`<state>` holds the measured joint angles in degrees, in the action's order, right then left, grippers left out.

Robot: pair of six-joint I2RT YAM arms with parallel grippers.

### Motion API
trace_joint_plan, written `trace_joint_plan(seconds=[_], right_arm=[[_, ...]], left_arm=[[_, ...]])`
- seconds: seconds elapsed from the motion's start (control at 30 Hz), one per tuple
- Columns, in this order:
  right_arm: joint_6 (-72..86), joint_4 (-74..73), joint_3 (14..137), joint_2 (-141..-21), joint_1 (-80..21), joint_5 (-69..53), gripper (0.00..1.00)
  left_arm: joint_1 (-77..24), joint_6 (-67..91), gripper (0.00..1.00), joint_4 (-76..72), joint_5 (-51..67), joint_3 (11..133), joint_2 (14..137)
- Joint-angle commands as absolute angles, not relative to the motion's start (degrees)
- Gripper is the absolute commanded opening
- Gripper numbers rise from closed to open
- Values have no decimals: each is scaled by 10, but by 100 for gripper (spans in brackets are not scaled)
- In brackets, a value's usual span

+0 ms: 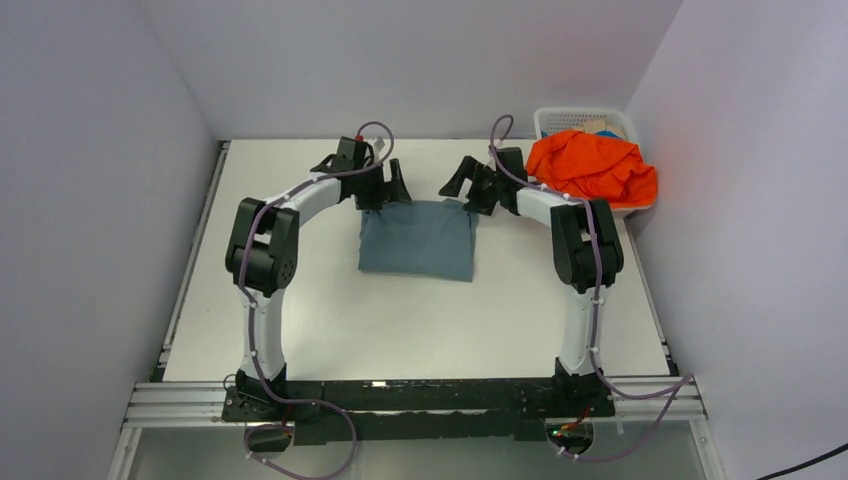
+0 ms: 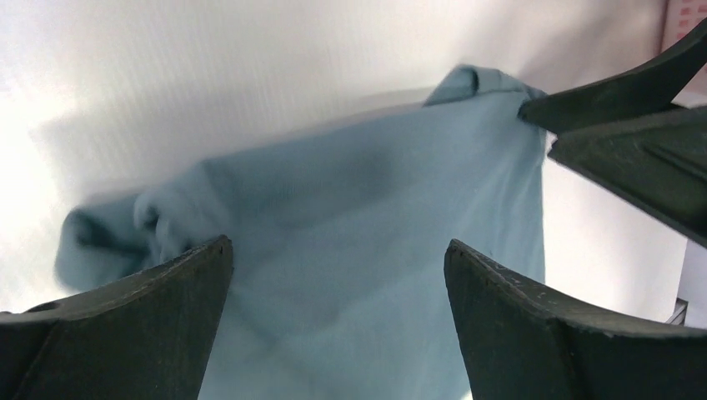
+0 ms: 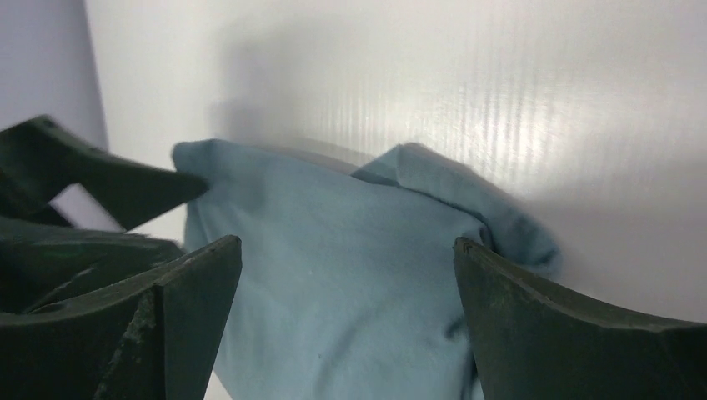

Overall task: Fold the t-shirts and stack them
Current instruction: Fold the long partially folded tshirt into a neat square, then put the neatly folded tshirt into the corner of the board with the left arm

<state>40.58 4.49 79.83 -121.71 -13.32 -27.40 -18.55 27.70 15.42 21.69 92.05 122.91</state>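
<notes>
Dark fingers (image 2: 125, 333) of the left claw (image 2: 338, 246) fill the bottom of its wrist view, spread wide with nothing between them but a view down onto blue-grey cloth. The right claw (image 3: 348, 242) looks the same from its own camera: jaws fully apart, gripping nothing.

From above, the blue-grey t-shirt (image 1: 417, 240) lies flat on the white worktop (image 1: 400, 330), between the two arms and a little toward the far side. It is already gathered into a compact, roughly square packet, sleeves tucked out of sight. The left claw (image 1: 385, 192) sits at the packet's far left corner and the right claw (image 1: 468, 190) at its far right corner, facing each other across the far edge. The wrist views show small rumpled bulges of cloth at those corners. That mirrored placement suits a two-handed move. With one claw on each corner the edge stays straight, so the cloth would neither skew nor bunch if pinched and carried over. Whether the fingers touch the fabric cannot be told.

The orange t-shirt (image 1: 592, 168) is heaped unfolded on the white mesh basket (image 1: 560, 118) at the worktop's far right corner, well apart from the blue-grey one. It appears to be waiting its turn, so by this reading the task is partway through, with no stack begun.
</notes>
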Motion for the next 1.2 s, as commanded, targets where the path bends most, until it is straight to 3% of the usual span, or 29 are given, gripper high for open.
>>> trace_joint_plan(seconds=[0.0, 0.17, 0.37, 0.5, 0.63, 0.8, 0.9, 0.97, 1.03, 1.17], right_arm=[[301, -38, 792, -1072, -125, -199, 100], [294, -6, 625, -890, -124, -133, 100], [289, 11, 425, -681, -121, -53, 100], [274, -82, 392, -582, -120, 41, 100], [256, -120, 392, -538, -119, 31, 100], [253, -119, 396, -541, -119, 4, 100], [249, -124, 402, -552, -119, -15, 100], [246, -120, 400, -556, -119, -13, 100], [246, -112, 395, -560, -119, -7, 100], [234, -114, 400, -571, -119, -7, 100]], left_arm=[[-192, 231, 99, 168, 165, 891, 1070], [-192, 235, 99, 138, 95, 755, 950], [-191, 248, 99, 162, 91, 705, 973], [-191, 256, 99, 168, 82, 709, 1014], [-190, 260, 93, 173, 76, 716, 1054], [-192, 267, 70, 173, 107, 737, 1122], [-199, 272, 50, 171, 115, 749, 1154], [-206, 278, 29, 166, 111, 759, 1166], [-216, 284, 2, 168, 87, 777, 1177], [-217, 276, 0, 258, -44, 866, 1198]])
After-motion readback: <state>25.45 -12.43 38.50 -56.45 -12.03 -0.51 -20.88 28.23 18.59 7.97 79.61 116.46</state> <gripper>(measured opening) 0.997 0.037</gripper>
